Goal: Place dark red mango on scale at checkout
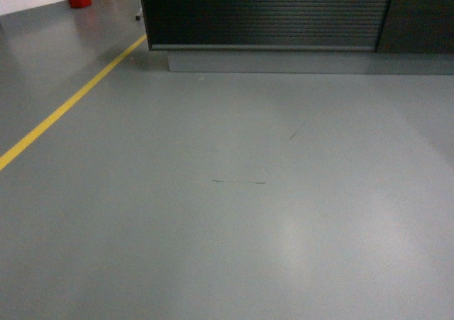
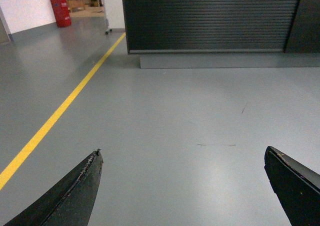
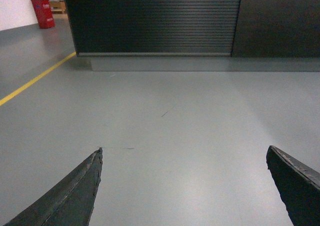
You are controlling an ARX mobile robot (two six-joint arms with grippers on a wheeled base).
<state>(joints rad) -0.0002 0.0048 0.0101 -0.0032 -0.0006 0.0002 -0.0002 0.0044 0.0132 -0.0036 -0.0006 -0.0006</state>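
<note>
head view: the checkout (image 1: 269, 15) desk shows only its ribbed dark front and grey plinth across the bare grey floor (image 1: 227, 213), with a yellow line (image 1: 64, 111) to the left; no mango or scale is visible.

left wrist view: the left gripper (image 2: 182, 188) is spread wide, holding nothing.

right wrist view: the right gripper (image 3: 184, 188) is likewise spread and empty, facing the same front.

this looks like the approach step; next the base likely must close in and find the fruit.
</note>
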